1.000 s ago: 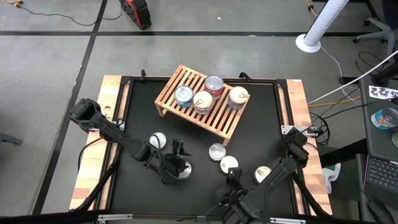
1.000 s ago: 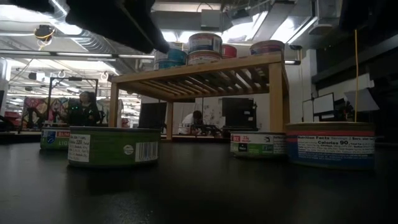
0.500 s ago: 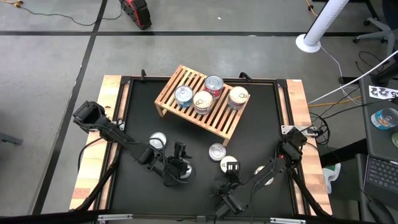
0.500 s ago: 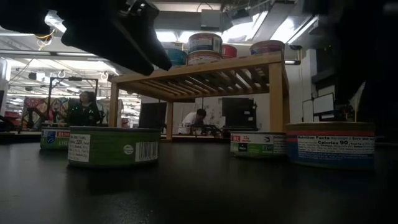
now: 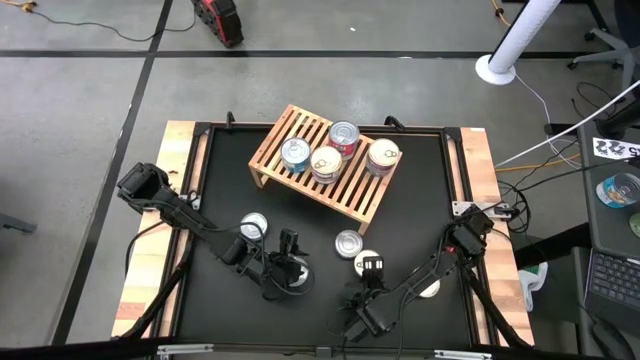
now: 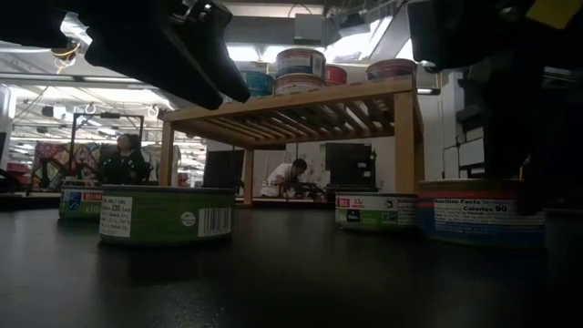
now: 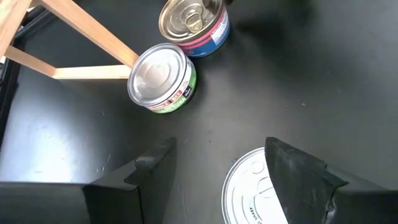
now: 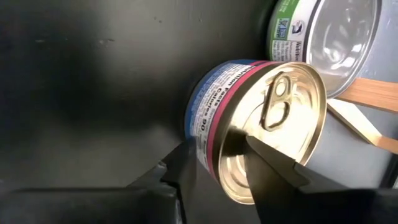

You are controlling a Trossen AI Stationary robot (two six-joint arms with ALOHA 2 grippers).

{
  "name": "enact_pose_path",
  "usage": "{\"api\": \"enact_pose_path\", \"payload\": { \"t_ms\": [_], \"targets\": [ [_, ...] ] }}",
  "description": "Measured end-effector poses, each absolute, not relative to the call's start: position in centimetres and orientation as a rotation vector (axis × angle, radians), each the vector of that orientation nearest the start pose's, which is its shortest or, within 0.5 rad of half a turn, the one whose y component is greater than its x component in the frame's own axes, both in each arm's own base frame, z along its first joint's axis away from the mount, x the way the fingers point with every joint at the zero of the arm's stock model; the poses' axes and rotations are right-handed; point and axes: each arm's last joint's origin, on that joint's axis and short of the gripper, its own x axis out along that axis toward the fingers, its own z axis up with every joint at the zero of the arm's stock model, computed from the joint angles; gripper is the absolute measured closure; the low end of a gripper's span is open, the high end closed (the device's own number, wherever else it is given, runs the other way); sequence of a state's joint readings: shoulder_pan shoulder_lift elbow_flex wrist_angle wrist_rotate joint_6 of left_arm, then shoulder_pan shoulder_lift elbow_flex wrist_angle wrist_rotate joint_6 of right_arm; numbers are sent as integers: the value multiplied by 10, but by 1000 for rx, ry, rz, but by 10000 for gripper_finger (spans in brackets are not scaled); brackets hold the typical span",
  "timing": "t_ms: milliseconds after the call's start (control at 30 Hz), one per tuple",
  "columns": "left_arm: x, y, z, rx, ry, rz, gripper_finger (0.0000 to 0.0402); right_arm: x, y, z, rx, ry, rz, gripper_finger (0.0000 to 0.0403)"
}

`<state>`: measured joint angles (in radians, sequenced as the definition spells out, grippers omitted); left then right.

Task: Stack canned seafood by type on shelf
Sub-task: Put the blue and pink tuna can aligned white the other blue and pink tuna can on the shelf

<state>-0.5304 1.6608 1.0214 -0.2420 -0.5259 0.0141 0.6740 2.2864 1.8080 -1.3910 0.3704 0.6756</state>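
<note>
High view: I count four cans (image 5: 343, 136) on the rack (image 5: 325, 166), five left on the table (image 5: 228, 200). Right gripper (image 5: 368, 268) half-closed around one can (image 8: 261, 134), not yet gripping; left gripper (image 5: 289, 262) wide open over another (image 7: 258, 186).

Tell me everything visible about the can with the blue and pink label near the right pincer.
The can is a small round flat tin with a shiny pale lid and a pull tab, its side label blue with a pink band and small print. It stands upright on the black table, beside a green-labelled can. The right pincer straddles its rim, one finger over the lid.
</note>
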Motion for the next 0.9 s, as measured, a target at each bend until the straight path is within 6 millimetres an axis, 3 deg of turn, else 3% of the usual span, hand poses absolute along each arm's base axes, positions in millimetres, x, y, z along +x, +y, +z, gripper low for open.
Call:
{"api": "enact_pose_path", "payload": {
  "t_ms": [367,567,900],
  "targets": [
    [296,-157,197,458,761,-9,163,328,247,153,-444,1514,-347,394],
    [296,-157,197,457,761,-10,163,330,248,156,-441,1510,-347,396],
    [298,-166,202,450,694,-71,163,345,260,180,-328,1435,-283,402]
  ]
}}
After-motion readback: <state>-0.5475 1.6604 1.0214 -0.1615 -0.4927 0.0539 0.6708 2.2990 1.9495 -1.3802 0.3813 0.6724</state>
